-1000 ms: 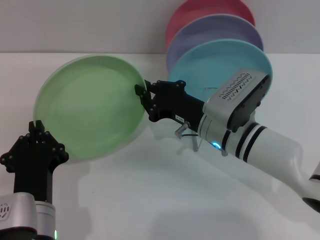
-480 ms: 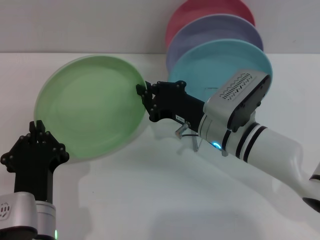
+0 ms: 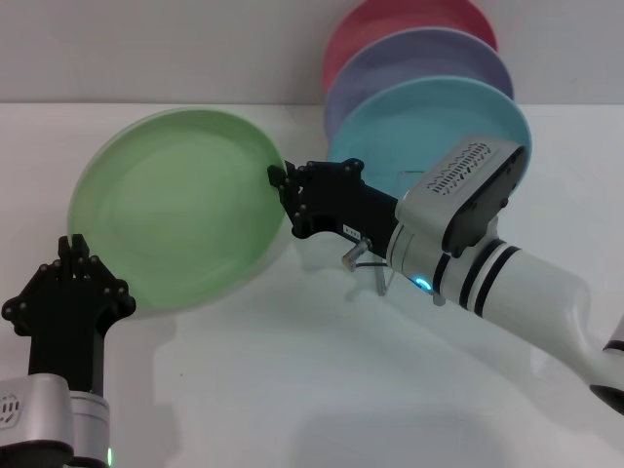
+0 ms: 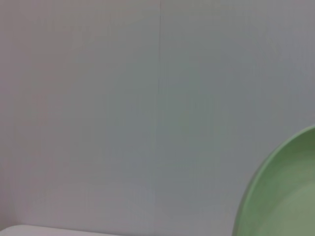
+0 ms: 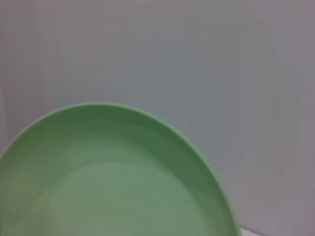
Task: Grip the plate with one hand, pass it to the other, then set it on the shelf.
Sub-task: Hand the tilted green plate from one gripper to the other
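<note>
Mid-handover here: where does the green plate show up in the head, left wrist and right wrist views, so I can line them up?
Head view: the green plate fills the left-centre, tilted up, with the right gripper at its right rim and the left gripper at its lower left rim.
Left wrist view: only an arc of the plate shows in the lower right corner.
Right wrist view: the plate fills the lower half.
Shared landmark: the plate's curved rim against the plain grey wall.

The light-green plate [image 3: 175, 207] tilts upright at the left, off the counter; the wire shelf [image 3: 369, 261] stands right of it.
</note>
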You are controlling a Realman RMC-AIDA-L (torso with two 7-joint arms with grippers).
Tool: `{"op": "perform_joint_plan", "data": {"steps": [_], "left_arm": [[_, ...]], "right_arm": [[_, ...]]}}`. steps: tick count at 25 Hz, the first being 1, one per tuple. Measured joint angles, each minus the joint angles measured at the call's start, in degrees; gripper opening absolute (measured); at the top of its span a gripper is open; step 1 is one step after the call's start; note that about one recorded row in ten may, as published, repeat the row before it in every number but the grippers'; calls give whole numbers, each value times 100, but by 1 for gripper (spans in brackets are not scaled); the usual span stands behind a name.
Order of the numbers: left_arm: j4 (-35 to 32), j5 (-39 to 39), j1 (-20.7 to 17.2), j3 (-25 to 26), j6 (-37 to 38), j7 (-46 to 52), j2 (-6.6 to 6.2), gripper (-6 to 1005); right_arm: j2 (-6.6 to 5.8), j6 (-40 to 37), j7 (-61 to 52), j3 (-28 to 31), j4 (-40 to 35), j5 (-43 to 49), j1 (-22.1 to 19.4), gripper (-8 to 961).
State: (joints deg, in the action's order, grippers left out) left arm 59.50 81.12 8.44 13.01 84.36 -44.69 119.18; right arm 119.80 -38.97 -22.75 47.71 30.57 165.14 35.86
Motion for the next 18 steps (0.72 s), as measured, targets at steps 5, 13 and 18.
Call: {"op": "perform_joint_plan", "data": {"steps": [5,13,18], "left_arm": [[-9,1,0,0,-9,28,1,31],[-34,-6,9,5,-82,63,-1,30],[-36,-4,9,1,-133,72,-1,31]], "right_arm": [[5,6,9,21,-6,1,2,50],[9,14,16,30,-9,1,8,25],[8,15,36,31,-13,0,9,23]]}}
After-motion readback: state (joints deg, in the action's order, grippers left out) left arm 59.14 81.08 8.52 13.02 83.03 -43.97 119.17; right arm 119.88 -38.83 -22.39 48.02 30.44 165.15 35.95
